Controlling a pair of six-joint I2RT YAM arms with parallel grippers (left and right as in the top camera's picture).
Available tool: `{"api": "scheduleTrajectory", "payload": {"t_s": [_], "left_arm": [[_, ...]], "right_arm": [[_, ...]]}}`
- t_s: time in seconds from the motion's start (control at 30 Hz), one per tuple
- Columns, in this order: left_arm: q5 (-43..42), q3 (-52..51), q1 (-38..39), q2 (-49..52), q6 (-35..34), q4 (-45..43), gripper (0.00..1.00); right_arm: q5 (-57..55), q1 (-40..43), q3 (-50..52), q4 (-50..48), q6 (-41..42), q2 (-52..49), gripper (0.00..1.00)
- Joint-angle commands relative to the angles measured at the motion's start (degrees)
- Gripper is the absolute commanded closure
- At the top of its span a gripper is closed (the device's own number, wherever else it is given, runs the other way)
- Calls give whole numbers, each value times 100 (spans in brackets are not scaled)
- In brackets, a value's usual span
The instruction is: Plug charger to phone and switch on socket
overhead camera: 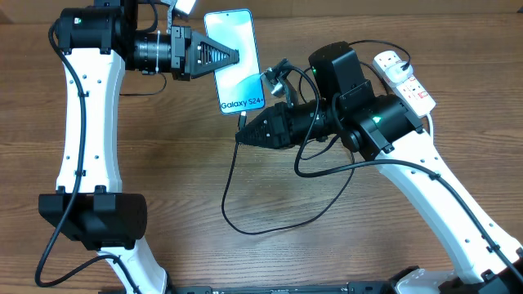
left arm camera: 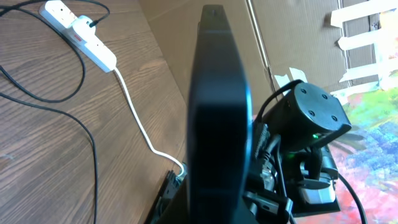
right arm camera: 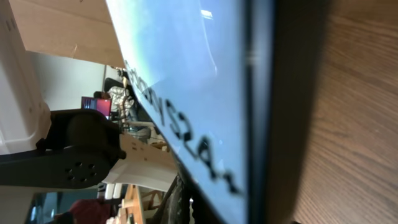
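Charger [overhead camera: 229, 180] slack loops nearest. R gripper [overhead camera: 242, 136] pinches its tip, I judge, just below phone [overhead camera: 241, 82] bottom edge. L gripper [overhead camera: 235, 55] clamps phone. Square tip to edge, push slow, L braces. Socket [overhead camera: 403, 77] far right, for later.

This looks like a robotics lab or workshop: a left arm [overhead camera: 86, 122] and a right arm [overhead camera: 441, 175], both white and black, work at a wood-grain counter [overhead camera: 180, 163]. Cardboard [left arm camera: 298, 37] patched with tape [left arm camera: 367, 34] stands behind it. The right wrist view catches a lit screen [right arm camera: 94, 104] among blurred clutter.
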State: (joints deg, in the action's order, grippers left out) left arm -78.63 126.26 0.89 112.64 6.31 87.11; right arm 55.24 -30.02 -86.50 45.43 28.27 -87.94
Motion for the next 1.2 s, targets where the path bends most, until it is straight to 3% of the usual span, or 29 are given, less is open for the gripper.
{"api": "scheduleTrajectory", "payload": {"t_s": [0.0, 0.73, 1.17], "left_arm": [[-197, 151, 33, -26, 402, 149, 96], [264, 151, 33, -26, 603, 673, 96], [280, 151, 33, -26, 708, 868, 96]], "right_arm": [[151, 155, -22, -11, -22, -59, 96], [326, 247, -22, 50, -483, -59, 96], [-162, 247, -22, 238, -564, -59, 96]]}}
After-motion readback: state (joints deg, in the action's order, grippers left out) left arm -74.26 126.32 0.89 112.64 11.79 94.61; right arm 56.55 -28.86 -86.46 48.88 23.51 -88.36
